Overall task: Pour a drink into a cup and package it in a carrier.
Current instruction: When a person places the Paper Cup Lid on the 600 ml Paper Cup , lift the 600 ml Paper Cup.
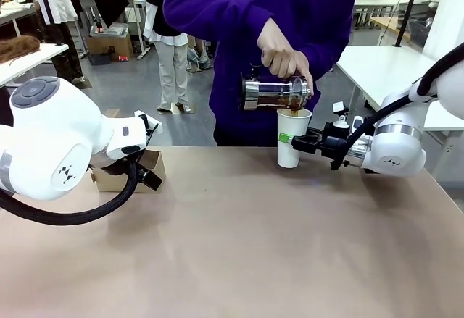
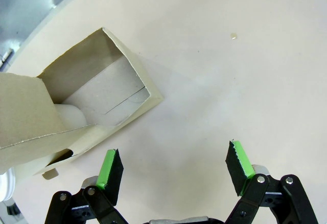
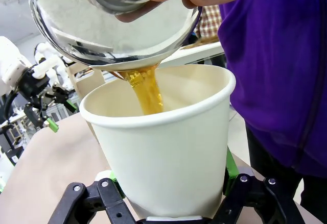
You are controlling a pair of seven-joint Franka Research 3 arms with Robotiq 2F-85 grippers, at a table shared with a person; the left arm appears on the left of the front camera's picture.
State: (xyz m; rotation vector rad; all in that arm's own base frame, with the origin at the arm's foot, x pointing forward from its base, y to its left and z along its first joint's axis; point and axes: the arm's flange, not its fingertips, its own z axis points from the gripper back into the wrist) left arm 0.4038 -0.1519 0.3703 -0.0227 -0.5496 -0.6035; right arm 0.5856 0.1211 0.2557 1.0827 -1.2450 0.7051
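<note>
As a person point(image 1: 290, 14) pours the drink point(image 3: 147, 89), the robot's right hand point(image 1: 293, 141) grips the cup point(image 3: 168, 147); the left hand point(image 2: 176, 165) gapes open near the carrier point(image 2: 87, 60).

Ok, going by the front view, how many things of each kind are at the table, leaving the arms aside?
white paper cup: 1
clear jug: 1
brown cardboard carrier: 1
Total: 3

This looks like a robotics lab in an open hall. A left arm point(image 1: 51, 144) and a right arm point(image 1: 399, 144) flank a tan surface point(image 1: 239, 245). A white worktable point(image 1: 384, 72) stands at two o'clock, with grey floor point(image 1: 130, 93) beyond and a cardboard box point(image 1: 112, 44) at eleven o'clock.
</note>
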